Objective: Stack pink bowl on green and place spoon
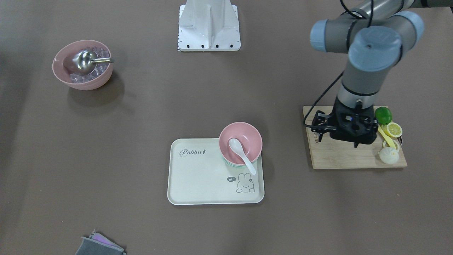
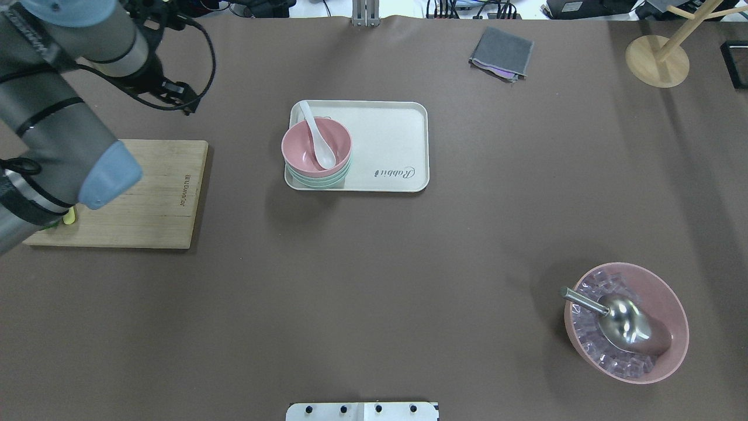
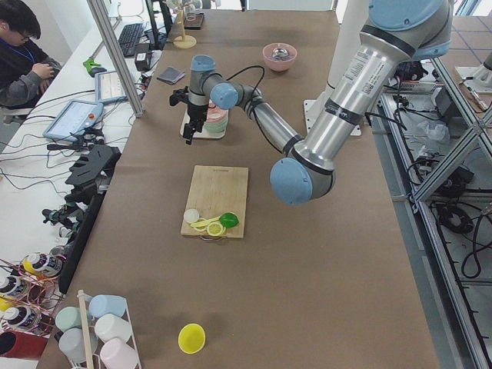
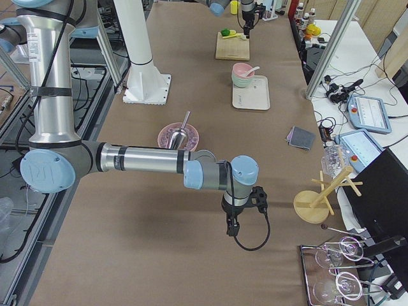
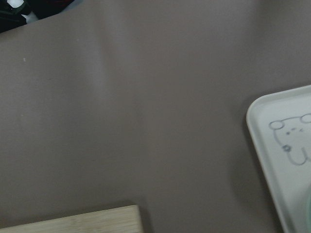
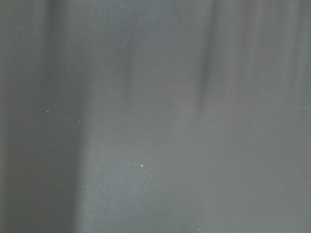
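cloth: grey folded cloth (image 1: 101, 245) at the table edge nearest the front camera, well apart from everything else, not part of the task
tray: cream rabbit tray (image 1: 198, 180) mid-table, mostly bare, bowls sit in one corner
spoon: white spoon (image 1: 240, 150), scoop down inside the top bowl, handle leaning out over the rim toward the tray's rabbit print
pink bowl: small pink bowl (image 1: 247, 136) upright, nested in the green, sits level
green: green (image 2: 318, 179) under it on the tray, only the mint rim shows
board: wooden cutting board (image 1: 339, 156) to the robot's left, lime (image 1: 383, 115) and lemon half (image 1: 394, 129) at its far end, untouched
left gripper: left gripper (image 1: 350, 136) raised in the air between board and tray, touching nothing; nothing seems held, fingers spread open
wrist view left: bare table, tray corner, board corner only
ridged bowl: larger pink bowl (image 1: 85, 83) with ice and steel scoop (image 1: 85, 61), well apart, not involved
right gripper: right gripper (image 4: 231, 224) seen only from the side camera, over bare table at the far right end; it is open
done: stack made, spoon placed in the top bowl
left: nothing on the objects as far as I judge; task looks complete, arms clear of the tray
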Available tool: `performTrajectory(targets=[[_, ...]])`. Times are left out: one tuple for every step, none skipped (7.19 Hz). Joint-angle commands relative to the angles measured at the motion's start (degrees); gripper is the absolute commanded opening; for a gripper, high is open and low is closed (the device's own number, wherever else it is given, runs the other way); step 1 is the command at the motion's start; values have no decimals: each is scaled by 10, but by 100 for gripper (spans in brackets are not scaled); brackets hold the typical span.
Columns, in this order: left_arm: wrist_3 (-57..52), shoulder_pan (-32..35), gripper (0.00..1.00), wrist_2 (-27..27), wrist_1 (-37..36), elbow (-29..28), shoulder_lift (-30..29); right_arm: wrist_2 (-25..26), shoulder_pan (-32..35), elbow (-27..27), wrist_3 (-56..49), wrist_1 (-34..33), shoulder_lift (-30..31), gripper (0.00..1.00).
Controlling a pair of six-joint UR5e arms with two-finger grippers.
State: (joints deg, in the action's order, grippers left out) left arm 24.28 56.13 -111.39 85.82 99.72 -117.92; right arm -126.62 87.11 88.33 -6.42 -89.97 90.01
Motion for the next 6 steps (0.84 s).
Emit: performTrajectory(targets=[[-183,87,98,-52,1,12,86,0,1,0,0,-1,1,100],[-255,134,98,-73,-4,7,110,0,1,0,0,-1,2,100],[-312,175,98,-97,-3,-1,141,0,2,0,0,-1,2,100],[-313,201,98,-126,7,-1,173,0,2,0,0,-1,1,100],[-305,199,98,-128,7,-21,194,0,2,0,0,-1,-1,100],[-304,203,98,-127,13,-32,198,0,2,0,0,-1,-2,100]])
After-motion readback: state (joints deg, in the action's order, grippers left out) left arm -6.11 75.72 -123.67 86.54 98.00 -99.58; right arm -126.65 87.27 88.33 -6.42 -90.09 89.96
